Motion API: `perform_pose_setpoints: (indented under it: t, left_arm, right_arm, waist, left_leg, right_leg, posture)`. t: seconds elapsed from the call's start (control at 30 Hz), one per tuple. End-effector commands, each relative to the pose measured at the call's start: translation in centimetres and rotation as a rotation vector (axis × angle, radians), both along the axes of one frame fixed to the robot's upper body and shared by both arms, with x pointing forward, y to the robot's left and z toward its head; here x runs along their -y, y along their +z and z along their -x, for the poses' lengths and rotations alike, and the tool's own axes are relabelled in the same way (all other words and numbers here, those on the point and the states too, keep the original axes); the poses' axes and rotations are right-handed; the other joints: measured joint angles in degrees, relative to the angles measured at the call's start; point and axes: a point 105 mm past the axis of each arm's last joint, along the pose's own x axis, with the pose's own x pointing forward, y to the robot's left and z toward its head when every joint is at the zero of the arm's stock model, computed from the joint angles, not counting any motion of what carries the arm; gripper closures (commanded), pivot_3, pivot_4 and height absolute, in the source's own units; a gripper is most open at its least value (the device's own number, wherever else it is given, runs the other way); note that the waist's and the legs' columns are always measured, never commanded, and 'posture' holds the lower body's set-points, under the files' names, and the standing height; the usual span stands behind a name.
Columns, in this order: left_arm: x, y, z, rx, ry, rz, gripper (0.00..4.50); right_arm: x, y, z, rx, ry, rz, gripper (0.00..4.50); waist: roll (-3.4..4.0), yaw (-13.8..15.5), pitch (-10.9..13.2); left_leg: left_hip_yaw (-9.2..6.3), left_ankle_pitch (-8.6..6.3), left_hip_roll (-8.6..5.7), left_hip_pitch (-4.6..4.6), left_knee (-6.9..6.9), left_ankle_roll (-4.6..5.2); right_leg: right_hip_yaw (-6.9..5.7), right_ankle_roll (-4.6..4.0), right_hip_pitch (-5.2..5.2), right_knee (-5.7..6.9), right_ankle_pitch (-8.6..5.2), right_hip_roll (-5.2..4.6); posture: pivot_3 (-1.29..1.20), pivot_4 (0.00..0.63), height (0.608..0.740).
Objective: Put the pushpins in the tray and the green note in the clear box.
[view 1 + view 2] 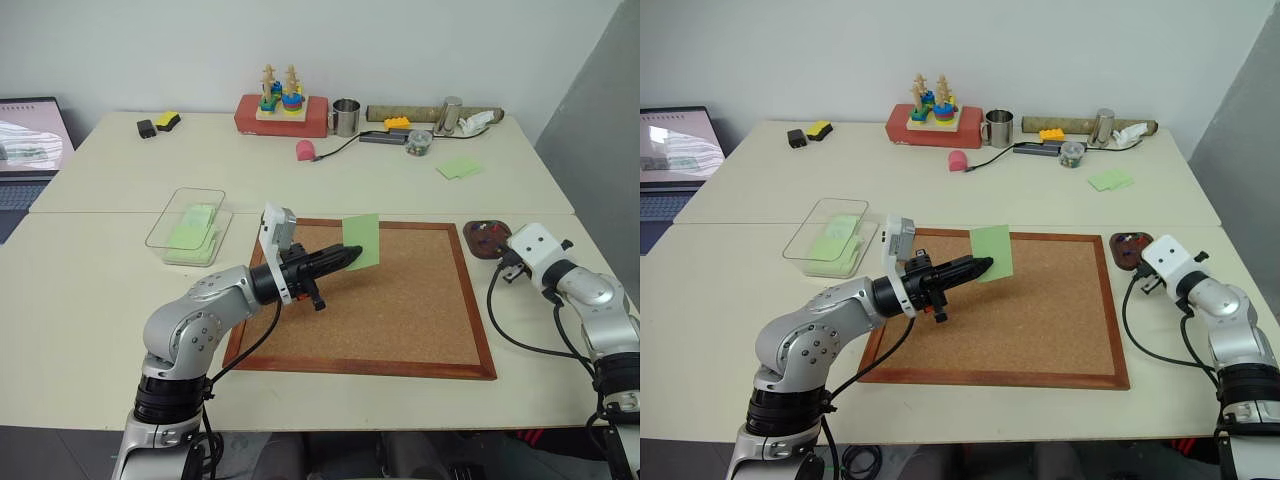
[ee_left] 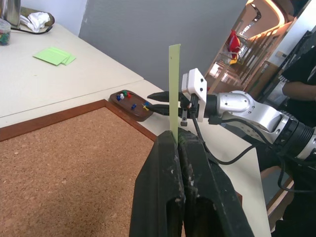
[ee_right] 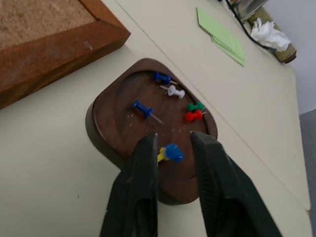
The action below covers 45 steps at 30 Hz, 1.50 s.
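Two fingers of the right gripper [image 3: 173,143] stand parted over the tray [image 3: 113,118], beside blue and yellow pushpins [image 3: 169,152]. Above the cork board [image 1: 400,300], the left gripper [image 1: 352,254] is clamped on the upright green note [image 1: 362,240].

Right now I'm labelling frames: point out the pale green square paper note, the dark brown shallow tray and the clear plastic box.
Pale green square paper note [image 1: 361,240], left eye view, its face.
Dark brown shallow tray [image 3: 118,118], right wrist view, bare floor.
Clear plastic box [image 1: 172,222], left eye view, left wall.

This looks like an office or lab room set up for testing. Pale counters [image 1: 120,300] pushed together stand against a bare white wall, with an open laptop [image 1: 25,150] at one side. Office odds and ends, a cork board [image 1: 400,300], a metal cup [image 1: 346,117] and a stacking toy [image 1: 281,95], are laid out across them.
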Motion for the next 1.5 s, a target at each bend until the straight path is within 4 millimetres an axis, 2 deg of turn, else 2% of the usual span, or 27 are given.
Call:
perform_pose_setpoints:
  t: [0.03, 0.13, 0.3, 0.33, 0.43, 0.47, 0.57, 0.7, 0.83, 1.03, 1.17, 1.23, 1.3, 1.37, 1.4, 1.5]
  left_arm:
    - [0.3, 0.9, 0.6, 0.046, -0.023, 0.002, 4.50]
    - [0.2, 1.0, 0.5, 0.048, -0.019, 0.000, 4.50]
    - [-0.9, 1.8, 0.0, 0.077, 0.032, -0.001, 4.50]
    - [-1.2, 2.0, -0.1, 0.083, 0.045, 0.000, 4.50]
    - [-2.9, 2.7, -0.6, 0.112, 0.121, -0.012, 4.50]
    - [-3.8, 2.9, -0.8, 0.119, 0.160, -0.022, 4.50]
    - [-5.7, 3.0, -1.3, 0.132, 0.236, -0.050, 4.50]
    - [-11.3, 4.6, -2.4, 0.204, 0.458, -0.152, 4.50]
    - [-16.7, 5.9, -3.1, 0.257, 0.687, -0.262, 4.50]
    - [-22.2, 5.5, -4.0, 0.242, 0.912, -0.393, 4.50]
    - [-24.8, 4.5, -5.0, 0.189, 1.016, -0.419, 4.50]
    - [-25.0, 3.7, -5.3, 0.153, 1.012, -0.435, 4.50]
    - [-24.7, 3.1, -5.5, 0.141, 0.992, -0.458, 4.10]
    - [-24.5, 2.9, -5.6, 0.140, 0.979, -0.467, 3.99]
    - [-24.5, 2.9, -5.6, 0.144, 0.976, -0.472, 3.65]
    - [-24.6, 3.1, -5.6, 0.152, 0.975, -0.479, 3.07]
  right_arm:
    - [-0.3, 2.2, -0.5, 0.089, 0.013, -0.033, 2.49]
    - [-0.4, 3.2, -0.5, 0.125, 0.019, -0.049, 1.83]
    - [-1.2, 7.0, 0.2, 0.209, 0.095, -0.122, 0.73]
    - [-1.4, 7.6, 0.3, 0.217, 0.114, -0.131, 0.73]
    - [-4.3, 10.0, 1.4, 0.219, 0.277, -0.189, 0.73]
    - [-5.8, 10.6, 2.0, 0.193, 0.359, -0.224, 0.73]
    - [-8.7, 11.7, 3.5, 0.140, 0.508, -0.280, 0.73]
    - [-14.8, 14.0, 6.5, 0.034, 0.772, -0.448, 0.73]
    - [-17.9, 14.8, 7.8, -0.057, 0.885, -0.488, 0.73]
    - [-19.5, 14.6, 7.2, -0.108, 0.893, -0.461, 0.73]
    - [-19.8, 14.1, 6.9, -0.126, 0.887, -0.446, 0.73]
    - [-19.8, 13.9, 6.8, -0.131, 0.883, -0.438, 0.73]
    - [-19.8, 13.8, 6.8, -0.135, 0.879, -0.434, 0.62]
    - [-19.8, 13.7, 6.8, -0.137, 0.877, -0.432, 0.62]
    - [-19.7, 13.7, 6.9, -0.141, 0.877, -0.431, 0.62]
    - [-19.7, 13.6, 7.1, -0.143, 0.883, -0.430, 0.62]
  waist:
    - [0.00, 0.0, 0.0]
    - [0.00, 0.0, 0.0]
    - [0.01, 0.0, 0.0]
    - [0.01, 0.0, 0.0]
    - [0.02, -0.1, 0.0]
    - [0.02, -0.2, 0.0]
    - [0.02, -0.2, 0.0]
    - [0.02, -0.2, 0.1]
    - [0.02, 0.0, 0.1]
    - [-0.04, 0.4, 0.2]
    - [-0.09, 0.3, 0.2]
    - [-0.09, 0.3, 0.2]
    - [-0.09, 0.2, 0.2]
    - [-0.10, 0.2, 0.2]
    - [-0.10, 0.2, 0.2]
    - [-0.10, 0.2, 0.2]
  left_leg:
    - [0.00, 0.00, 0.00, 0.00, 0.00, 0.00]
    - [-0.01, 0.00, 0.00, 0.00, 0.00, 0.00]
    - [0.00, 0.00, 0.00, 0.00, 0.00, 0.00]
    - [-0.01, 0.00, 0.01, 0.00, 0.00, 0.00]
    - [-0.02, 0.00, 0.02, 0.00, 0.00, 0.00]
    - [-0.02, 0.00, 0.04, 0.00, -0.01, 0.00]
    - [-0.09, 0.00, 0.07, 0.00, -0.02, 0.00]
    - [-0.16, 0.00, 0.09, -0.01, -0.02, 0.00]
    - [-0.23, -0.01, 0.11, -0.03, -0.02, 0.00]
    - [-0.21, -0.01, 0.05, -0.14, -0.01, 0.01]
    - [-0.23, -0.01, 0.06, -0.21, -0.02, 0.01]
    - [-0.24, -0.01, 0.07, -0.29, -0.03, 0.01]
    - [-0.25, -0.01, 0.07, -0.51, -0.01, 0.00]
    - [-0.24, -0.01, 0.07, -0.78, 0.02, 0.00]
    - [-0.24, 0.00, 0.07, -0.96, 0.04, -0.01]
    - [-0.24, 0.00, 0.09, -1.00, 0.02, -0.01]
  right_leg:
    - [0.00, 0.00, 0.00, 0.00, 0.00, 0.00]
    - [-0.01, 0.00, 0.00, 0.01, 0.00, 0.00]
    - [0.01, 0.00, -0.01, 0.01, 0.00, 0.00]
    - [0.00, 0.00, 0.00, 0.01, 0.00, 0.01]
    - [-0.02, 0.01, 0.00, 0.00, 0.00, 0.01]
    - [-0.02, 0.01, -0.01, 0.01, 0.00, 0.02]
    - [-0.06, 0.01, -0.01, 0.01, 0.00, 0.05]
    - [-0.10, 0.00, -0.02, 0.02, 0.00, 0.05]
    - [-0.19, 0.00, -0.03, 0.01, -0.01, 0.06]
    - [-0.27, 0.00, -0.06, -0.10, -0.01, -0.04]
    - [-0.30, 0.00, -0.10, -0.12, -0.01, -0.04]
    - [-0.32, 0.00, -0.18, -0.11, 0.00, -0.04]
    - [-0.32, -0.01, -0.39, -0.06, 0.00, -0.04]
    - [-0.30, -0.01, -0.71, 0.05, 0.01, -0.05]
    - [-0.30, -0.01, -0.93, 0.12, 0.01, -0.05]
    - [-0.32, -0.04, -1.00, 0.16, 0.03, -0.05]
  posture:
    - [0.00, 0.150, 0.740]
    - [0.00, 0.150, 0.740]
    - [0.00, 0.150, 0.740]
    - [0.00, 0.150, 0.740]
    - [0.00, 0.150, 0.740]
    - [0.00, 0.150, 0.740]
    - [0.00, 0.150, 0.740]
    - [0.00, 0.150, 0.740]
    - [0.00, 0.150, 0.740]
    - [0.00, 0.150, 0.740]
    - [0.00, 0.150, 0.740]
    - [0.00, 0.150, 0.740]
    - [0.00, 0.150, 0.740]
    - [0.00, 0.150, 0.740]
    - [0.00, 0.150, 0.740]
    - [0.00, 0.150, 0.740]
